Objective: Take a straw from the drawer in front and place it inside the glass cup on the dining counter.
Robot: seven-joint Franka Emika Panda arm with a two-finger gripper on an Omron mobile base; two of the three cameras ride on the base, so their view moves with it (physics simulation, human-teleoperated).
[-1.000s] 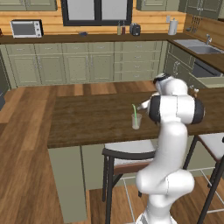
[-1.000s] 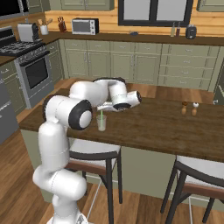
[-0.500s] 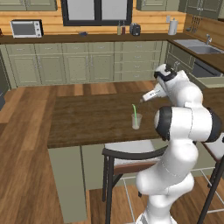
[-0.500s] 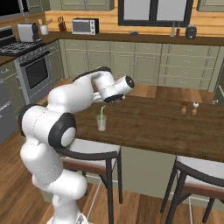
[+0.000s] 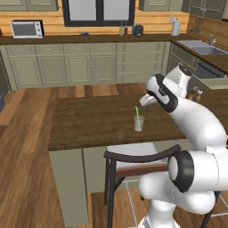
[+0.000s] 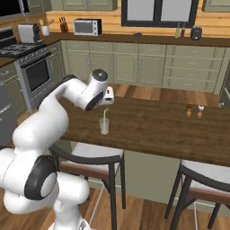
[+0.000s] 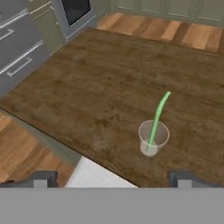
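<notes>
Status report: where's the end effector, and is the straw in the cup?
End effector open, empty, above the counter. Straw leaning inside the cup. Nothing in the way.

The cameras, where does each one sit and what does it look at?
Left base view: behind the arm's left, facing the dining counter; white arm at right.
Right base view: behind its right, same counter; arm at left.
Hand view: on the hand, looking down; dark tips wide apart.
All share the glass cup with the straw.

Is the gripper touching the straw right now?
Apart. In the hand view the gripper has open jaws, and bare counter shows between its tips and the straw, which leans in the cup.
</notes>
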